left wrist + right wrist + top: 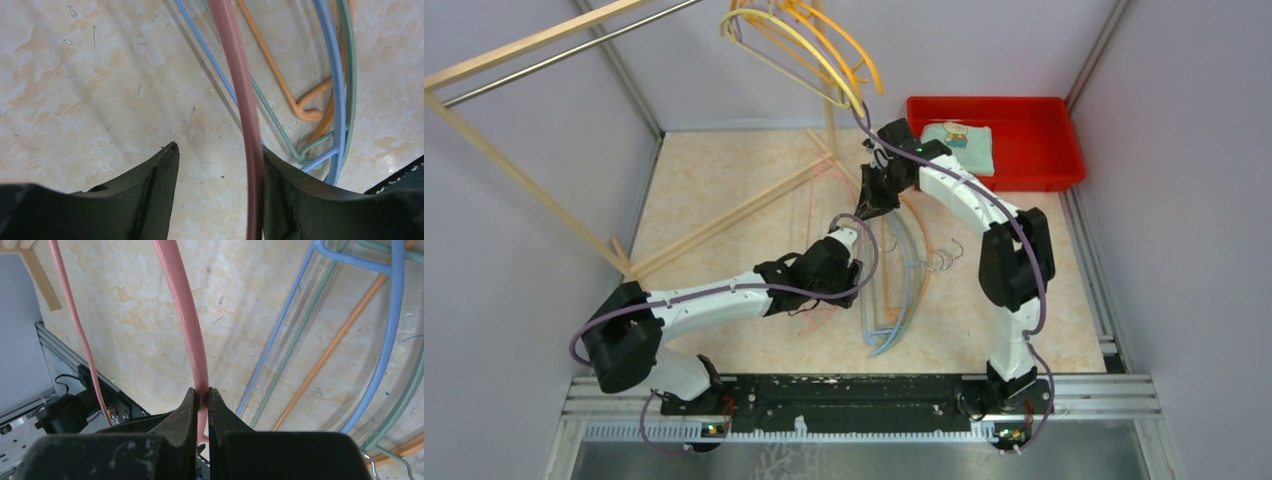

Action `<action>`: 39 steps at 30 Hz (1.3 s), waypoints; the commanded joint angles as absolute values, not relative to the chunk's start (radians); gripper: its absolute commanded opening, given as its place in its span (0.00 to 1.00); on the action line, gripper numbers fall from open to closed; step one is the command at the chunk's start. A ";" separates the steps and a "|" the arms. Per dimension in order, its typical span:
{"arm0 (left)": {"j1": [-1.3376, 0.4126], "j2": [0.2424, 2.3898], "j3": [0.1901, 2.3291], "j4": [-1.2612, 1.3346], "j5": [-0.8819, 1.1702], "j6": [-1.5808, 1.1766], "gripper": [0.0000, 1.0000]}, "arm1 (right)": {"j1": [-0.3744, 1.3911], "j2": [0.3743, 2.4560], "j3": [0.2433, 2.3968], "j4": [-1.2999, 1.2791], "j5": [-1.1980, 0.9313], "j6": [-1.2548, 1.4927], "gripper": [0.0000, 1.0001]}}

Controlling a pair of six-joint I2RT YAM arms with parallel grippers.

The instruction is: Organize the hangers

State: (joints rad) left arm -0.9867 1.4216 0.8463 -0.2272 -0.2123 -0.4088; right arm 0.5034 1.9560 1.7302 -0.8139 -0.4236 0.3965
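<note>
Beige marbled surface (724, 170) fills the top view, with pale walls (494, 260) all round. A wooden rack (524, 180) stands at the back left. Yellow and orange hangers (824, 65) hang at its high end. A red tray (1034, 182) sits in the far right corner. The left arm (714, 298) and the right arm (964, 195) meet over a pile of hangers (904, 300) in the middle. Plain surface shows on both sides of the pile.

From the left wrist, the left tool (217, 150) is about half open. The pink hanger (241, 90) runs between its fingers (150, 200), pressed against the other one. A blue hanger (339, 90), a green hanger (350, 75) and an orange hanger (274, 65) lie just beyond.

From the right wrist, the right tool (201, 392) pinches the pink hanger tight. The other colours lie to its right. The rack's foot pokes in at the top left.
</note>
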 commanded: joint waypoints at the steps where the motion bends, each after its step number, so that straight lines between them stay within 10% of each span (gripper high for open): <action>1: -0.998 1.453 0.833 -0.201 -0.214 -0.399 0.57 | 0.511 1.856 1.803 -0.806 -0.495 0.433 0.00; 8: -1.000 1.424 0.791 -0.231 -0.242 -0.427 0.01 | 0.501 1.858 1.843 -0.821 -0.520 0.446 0.00; 15: -1.000 1.268 0.777 -0.298 -0.316 -0.473 0.00 | 0.414 1.815 1.731 -0.801 -0.474 0.437 0.28; 18: -0.999 1.187 0.790 -0.363 -0.383 -0.504 0.00 | 0.353 1.769 1.645 -0.783 -0.400 0.427 0.66; 22: -0.999 1.090 0.882 -0.484 -0.458 -0.575 0.00 | 0.280 1.721 1.532 -0.771 -0.268 0.380 0.89; 39: -0.766 0.891 1.132 -0.272 -0.531 -0.457 0.00 | 0.310 1.796 1.399 -0.693 -0.310 0.319 0.79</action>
